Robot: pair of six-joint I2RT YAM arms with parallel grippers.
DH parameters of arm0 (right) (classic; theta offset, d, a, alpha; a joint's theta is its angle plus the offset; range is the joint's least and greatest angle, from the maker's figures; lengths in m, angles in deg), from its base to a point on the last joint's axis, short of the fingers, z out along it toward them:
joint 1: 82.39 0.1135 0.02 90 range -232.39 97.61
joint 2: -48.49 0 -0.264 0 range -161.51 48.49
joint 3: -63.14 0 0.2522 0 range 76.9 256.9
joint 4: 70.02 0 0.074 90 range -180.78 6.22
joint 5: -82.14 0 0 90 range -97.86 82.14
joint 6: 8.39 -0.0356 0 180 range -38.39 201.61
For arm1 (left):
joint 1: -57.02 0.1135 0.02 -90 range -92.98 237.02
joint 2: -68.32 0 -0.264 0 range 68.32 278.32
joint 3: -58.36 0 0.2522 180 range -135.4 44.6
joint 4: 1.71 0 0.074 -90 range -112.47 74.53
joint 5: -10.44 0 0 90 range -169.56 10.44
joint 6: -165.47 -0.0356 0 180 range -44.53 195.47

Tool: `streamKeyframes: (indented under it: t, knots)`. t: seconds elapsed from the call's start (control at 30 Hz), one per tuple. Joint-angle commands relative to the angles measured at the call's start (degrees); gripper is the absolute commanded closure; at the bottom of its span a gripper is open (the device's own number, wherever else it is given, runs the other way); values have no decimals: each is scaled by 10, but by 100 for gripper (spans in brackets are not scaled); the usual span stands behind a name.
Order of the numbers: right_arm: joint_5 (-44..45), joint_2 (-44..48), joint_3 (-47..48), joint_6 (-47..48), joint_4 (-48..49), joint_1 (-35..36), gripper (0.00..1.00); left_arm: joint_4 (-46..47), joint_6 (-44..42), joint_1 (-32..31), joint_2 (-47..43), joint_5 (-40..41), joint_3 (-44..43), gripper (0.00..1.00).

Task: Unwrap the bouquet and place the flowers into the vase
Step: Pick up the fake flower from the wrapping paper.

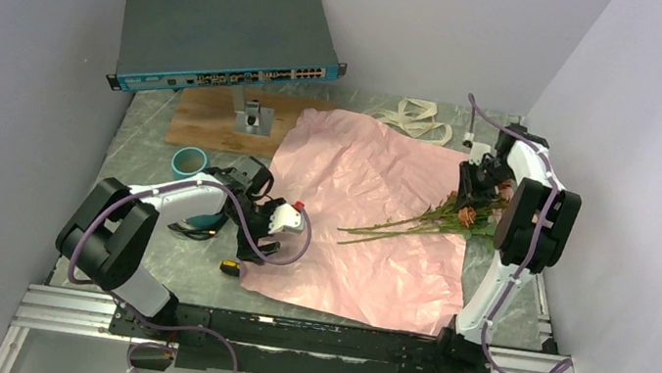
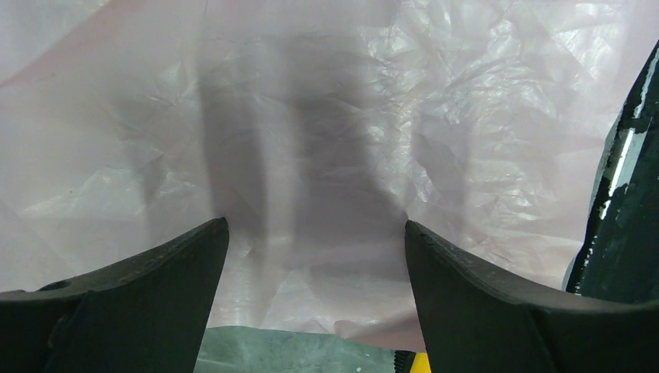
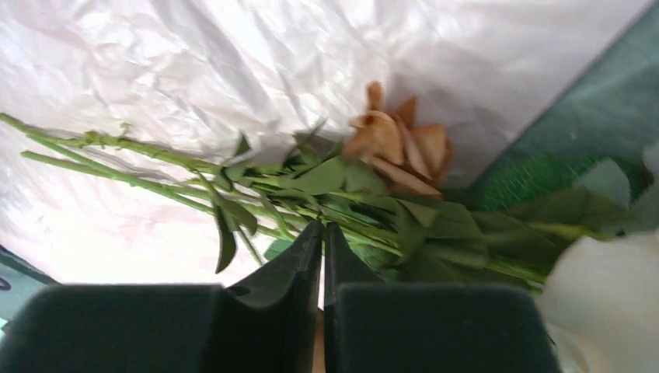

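Flowers point(image 1: 447, 214) at right edge of pink paper point(image 1: 377, 184), wrist view shows right pincer point(image 3: 322, 228) shut just above their stems, left pincer point(image 2: 315, 233) apart over paper's near edge.

No words or numbers can be read in any of the pictures. In the top view, the flat grey box point(image 1: 232, 28) at the upper left has a blue front with rows of little plugs and tiny light marks. They are far too small to read. The cream ribbon point(image 1: 416, 118) near the top middle is too small to tell if it has letters on it. Both wrist views are too blurry to show any writing.
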Motion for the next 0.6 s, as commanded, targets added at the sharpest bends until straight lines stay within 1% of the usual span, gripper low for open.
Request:
streamKeyframes:
  t: [0.0, 0.2, 0.3, 0.37, 0.4, 0.47, 0.5, 0.53, 0.57]
  knots:
    - [-66, 18, 35, -31, 0, 16, 100, -9, -6, -1, -7, -28, -3, 10]
    - [-152, 49, 48, -46, 2, 23, 100, -10, -2, -1, -6, -35, -9, 10]
    - [-161, 68, 45, -37, 5, 23, 100, -15, -1, -1, -4, -38, -20, 10]
    - [-142, 76, 47, -17, -5, 23, 100, -19, 0, -1, -4, -40, -28, 10]
    - [-125, 78, 49, 3, -14, 21, 92, -20, 1, -1, -4, -40, -32, 10]
    - [-80, 81, 47, 30, -27, 15, 57, -22, 2, -1, -4, -40, -38, 9]
    - [-56, 82, 43, 36, -27, 8, 45, -23, 3, -1, -5, -40, -41, 9]
    - [-34, 83, 39, 37, -26, 0, 40, -24, 4, -1, -4, -40, -43, 9]
    - [-8, 81, 37, 34, -23, -8, 38, -25, 4, -1, -4, -41, -44, 9]
